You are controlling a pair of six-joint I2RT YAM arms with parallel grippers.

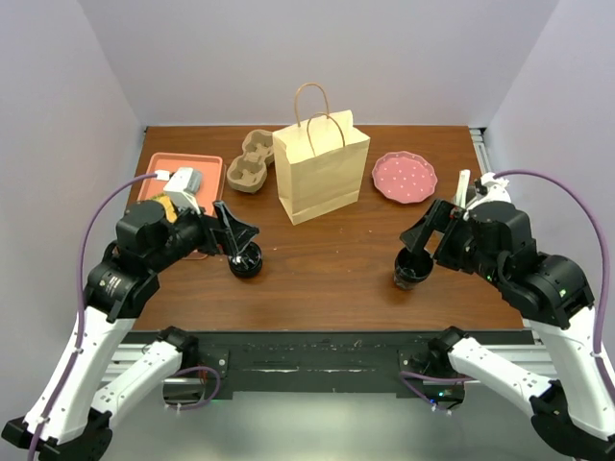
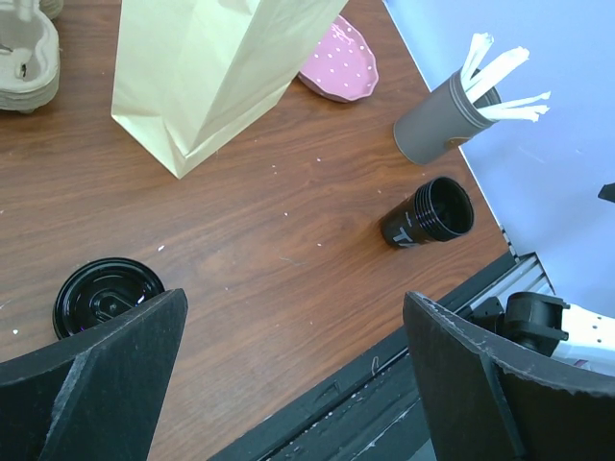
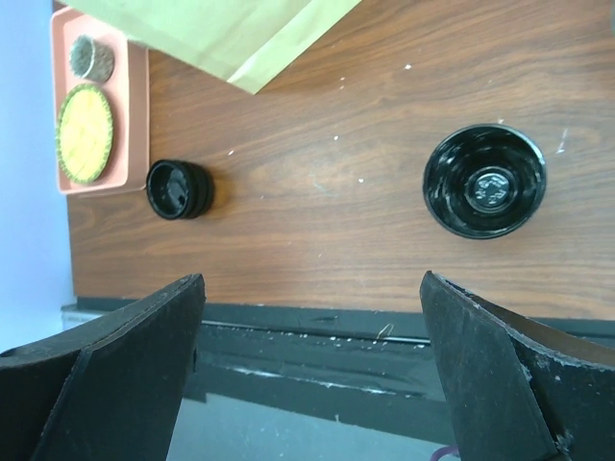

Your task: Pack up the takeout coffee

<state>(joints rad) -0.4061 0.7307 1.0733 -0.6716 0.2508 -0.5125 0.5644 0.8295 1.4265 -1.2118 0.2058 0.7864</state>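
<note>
Because neither item is packed yet, each arm hovers at one — the left gripper (image 2: 296, 300) by the stack of black lids, the right gripper (image 3: 312, 280) by the cup (image 1: 413, 270), both with jaws spread wide and empty, ready, I judge, to close around it. The bag (image 1: 320, 165) (upright, beside the carrier (image 1: 247, 161)) stands behind, between them.

Wooden table (image 1: 327, 259) (dark brown) enclosed by pale lavender walls (image 1: 317, 53).

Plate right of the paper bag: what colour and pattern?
The plate is pink with small white dots; the top external view shows it best.
</note>
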